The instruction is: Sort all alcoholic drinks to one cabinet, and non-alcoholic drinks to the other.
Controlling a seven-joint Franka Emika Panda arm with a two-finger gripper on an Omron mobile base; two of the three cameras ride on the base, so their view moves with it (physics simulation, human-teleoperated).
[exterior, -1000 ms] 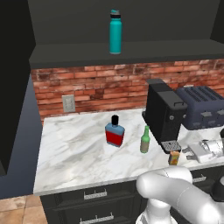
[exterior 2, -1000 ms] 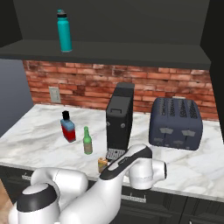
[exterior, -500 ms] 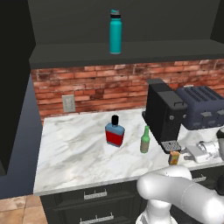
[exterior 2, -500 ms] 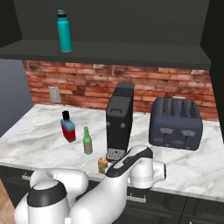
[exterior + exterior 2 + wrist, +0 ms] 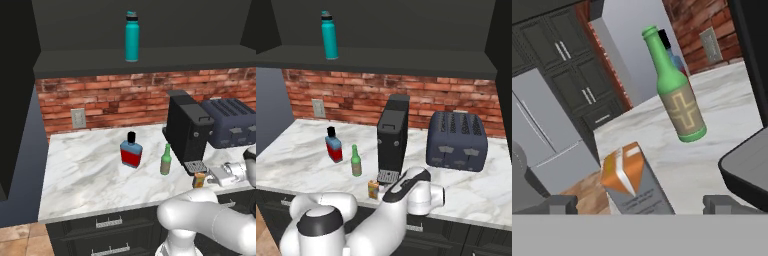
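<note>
A small orange-yellow carton [image 5: 632, 182] stands near the counter's front edge, just ahead of my gripper [image 5: 642, 205]. The gripper is open, with one fingertip [image 5: 562, 204] on each side of the carton and neither touching it. From the base, the gripper [image 5: 209, 177] sits right beside the carton [image 5: 199, 180]. The slim green bottle [image 5: 679, 95] stands upright beyond the carton, and the blue flask [image 5: 131, 150] stands further left. On the upper shelf is the tall teal bottle [image 5: 131, 36].
A black coffee machine [image 5: 187, 131] stands just behind the carton, its drip tray [image 5: 747, 165] close to my right fingertip. A dark toaster [image 5: 457, 141] sits to the right. Behind runs a brick wall with an outlet [image 5: 78, 118]. Dark drawers [image 5: 107, 222] lie under the counter.
The hand has edged slightly left toward the carton. The bottles and the carton have not moved.
</note>
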